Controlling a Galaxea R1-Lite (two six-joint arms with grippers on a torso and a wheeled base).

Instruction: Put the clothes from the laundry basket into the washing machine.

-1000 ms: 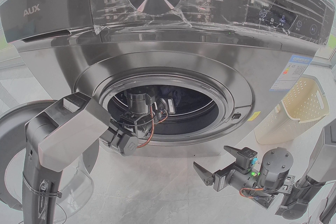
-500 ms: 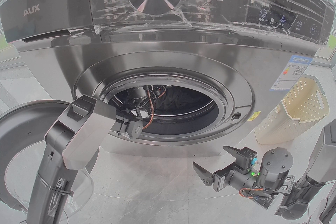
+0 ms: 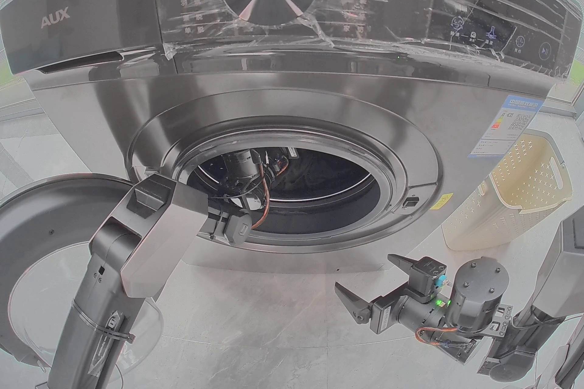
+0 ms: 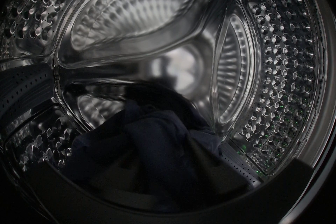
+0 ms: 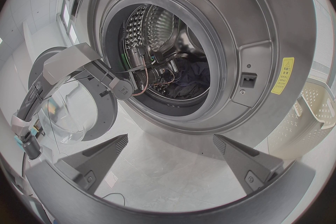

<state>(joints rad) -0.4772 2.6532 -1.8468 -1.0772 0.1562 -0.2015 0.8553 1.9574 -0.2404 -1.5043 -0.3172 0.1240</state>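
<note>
outside, right claw (image 3: 365,271) hangs open near the laundry basket (image 3: 517,196); left claw (image 5: 166,69), state untellable, sits inside the washing machine (image 3: 304,92).

The cream plastic laundry basket with little holes (image 3: 535,183) is partly hidden behind the big silver washing machine (image 3: 365,98) (its inside cannot be seen). The pile of dark blue clothes (image 4: 157,144) is too dark to count.

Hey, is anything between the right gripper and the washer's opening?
Only the left arm, which sits in the left of the opening. The door is swung aside; nothing else stands before the right gripper.
</note>
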